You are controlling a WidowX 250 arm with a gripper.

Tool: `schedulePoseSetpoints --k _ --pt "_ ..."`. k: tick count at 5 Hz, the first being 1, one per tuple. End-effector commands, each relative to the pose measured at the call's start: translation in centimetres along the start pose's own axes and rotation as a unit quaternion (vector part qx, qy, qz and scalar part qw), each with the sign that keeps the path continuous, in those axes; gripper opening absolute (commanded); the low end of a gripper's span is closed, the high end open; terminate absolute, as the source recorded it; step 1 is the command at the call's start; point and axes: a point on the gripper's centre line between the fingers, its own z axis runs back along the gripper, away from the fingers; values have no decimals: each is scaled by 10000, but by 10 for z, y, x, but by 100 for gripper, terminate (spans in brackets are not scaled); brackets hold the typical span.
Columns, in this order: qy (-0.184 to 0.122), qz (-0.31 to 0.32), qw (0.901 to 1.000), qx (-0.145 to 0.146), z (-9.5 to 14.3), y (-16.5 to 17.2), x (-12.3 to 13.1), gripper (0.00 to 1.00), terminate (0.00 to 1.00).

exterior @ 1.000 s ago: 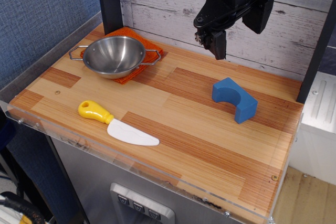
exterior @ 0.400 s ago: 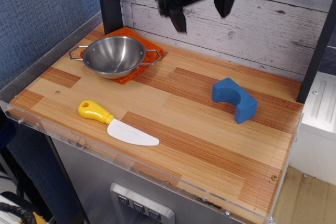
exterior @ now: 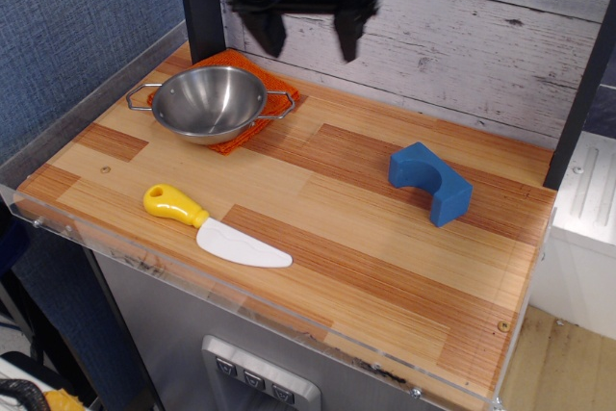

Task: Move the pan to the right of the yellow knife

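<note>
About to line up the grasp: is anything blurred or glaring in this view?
In observation.image, the gripper is motion-blurred, its fingers smeared but apart; the pan, yellow knife and blue block are sharp, with soft highlights inside the pan.

Bright, even light; pincer [exterior: 306,38] motion-blurred (rest sharp).

Robot arm, end section only, seen at the top edge of the view. Claw [exterior: 306,43]: black throughout, matte, blurred in outline. Body: a broad, dark, blocky housing, wider than tall, cut off above by the frame. Fingers [exterior: 272,34]: two, black, tapering downward to narrow blunt tips, one on each side of the housing, with a clear gap between them. Surface detail: screws, cables and markings cannot be made out through the blur. No colour other than black is visible on it.
</note>
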Motion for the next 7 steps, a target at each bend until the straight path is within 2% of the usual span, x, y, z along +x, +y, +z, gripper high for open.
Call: schedulePoseSetpoints --k 1,2,3,5,7 --pt "-96 -1448 9893 -127 9 30 9 100 0" --pt "-11 -1823 9832 -65 0 47 11 100 0" --pt "133 -2236 9746 80 -15 55 3 100 0" --pt "642 -2775 9573 496 -41 77 -22 100 0" --pt "1046 -2756 9528 728 -57 80 -34 100 0"
